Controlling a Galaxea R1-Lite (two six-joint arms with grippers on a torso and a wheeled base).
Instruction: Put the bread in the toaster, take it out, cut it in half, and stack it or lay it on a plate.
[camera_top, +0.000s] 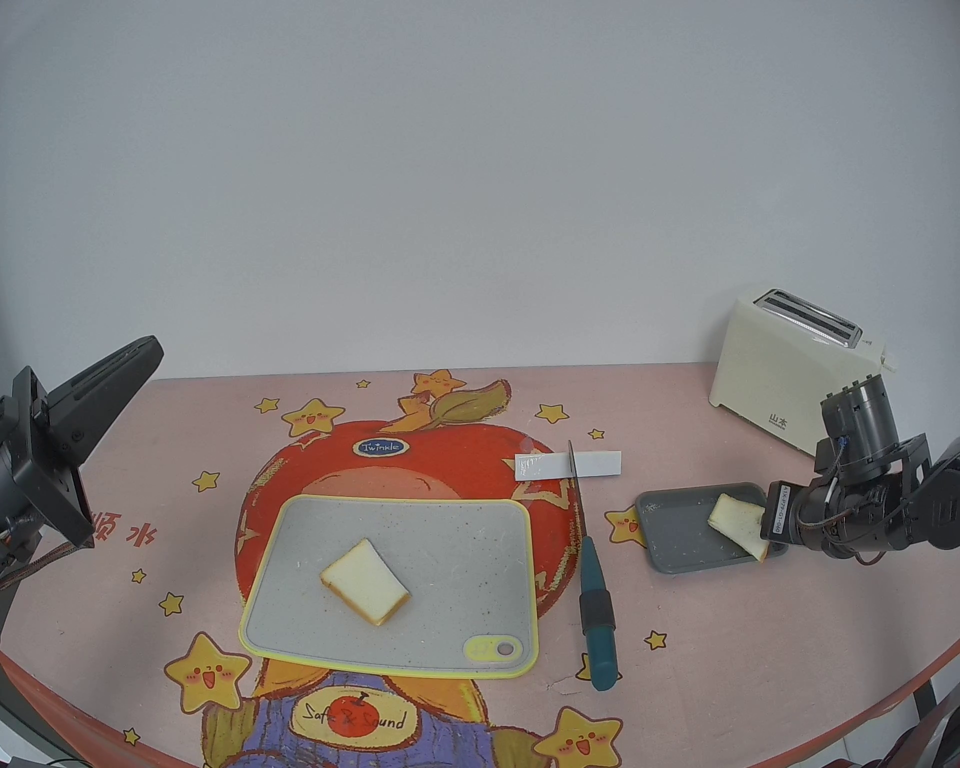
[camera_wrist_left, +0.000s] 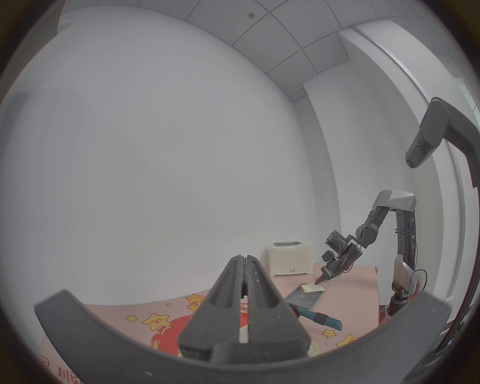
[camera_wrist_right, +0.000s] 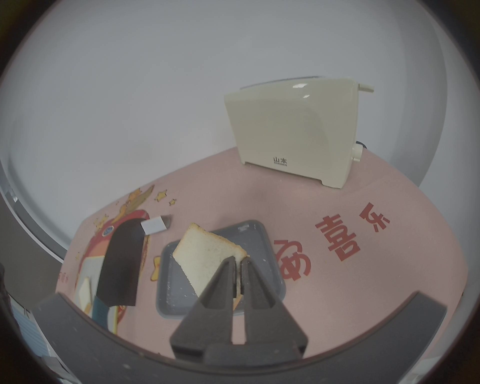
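Right arm held low over the tabletop (camera_top: 700, 650), right end effector (camera_wrist_right: 238, 264) pinching a tilted bread slice (camera_top: 735, 520) over the grey plate (camera_top: 672, 535), left end effector (camera_wrist_left: 245, 260) raised at the left, pressed together, second slice (camera_top: 365, 580) flat on the cutting board (camera_top: 450, 540)

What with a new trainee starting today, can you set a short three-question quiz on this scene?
1. True or false: the right gripper is shut on a bread slice that leans on the grey plate.
2. Where does the other bread piece lie? A) in the toaster B) on the cutting board C) on the grey plate
3. Fill in: the knife lies between the cutting board and the grey ____.

Key: 1 true; 2 B; 3 plate.
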